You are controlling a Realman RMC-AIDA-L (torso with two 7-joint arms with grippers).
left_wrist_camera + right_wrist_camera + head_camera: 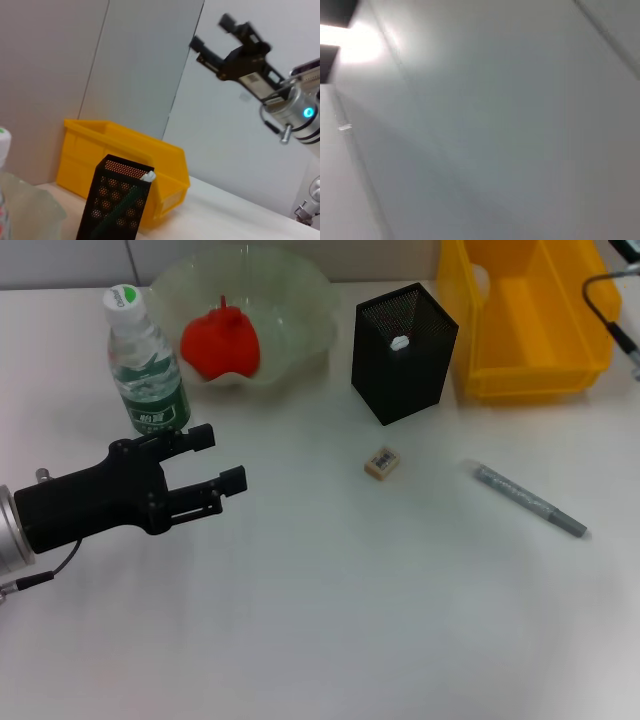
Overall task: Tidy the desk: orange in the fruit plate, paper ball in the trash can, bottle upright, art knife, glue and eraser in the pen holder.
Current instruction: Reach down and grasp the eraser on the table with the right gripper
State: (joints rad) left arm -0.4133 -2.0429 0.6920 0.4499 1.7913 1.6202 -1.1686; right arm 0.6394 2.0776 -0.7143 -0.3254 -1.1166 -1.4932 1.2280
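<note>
White table (330,610) was seen carrying one bottle (146,362), standing upright at ten o'clock, just beside one pale fruit plate (300,300) in which a red-orange fruit (221,343) lay. One black mesh pen holder (403,352) stood at one o'clock with something white-tipped, perhaps the glue, already in it. One eraser (382,462) lay near the middle and one grey knife (530,500) at three o'clock, both well apart from the holder. One yellow bin (530,330) was set at two o'clock; a paper ball was seen in it.

The left hand (225,455) was held at nine o'clock, fingers apart and nothing gripped. The right hand (210,37) was raised high, seemingly parted and empty.

A swing of the left hand could be judged likely to topple the nearby bottle; the small eraser could slip from a loose pinch.
</note>
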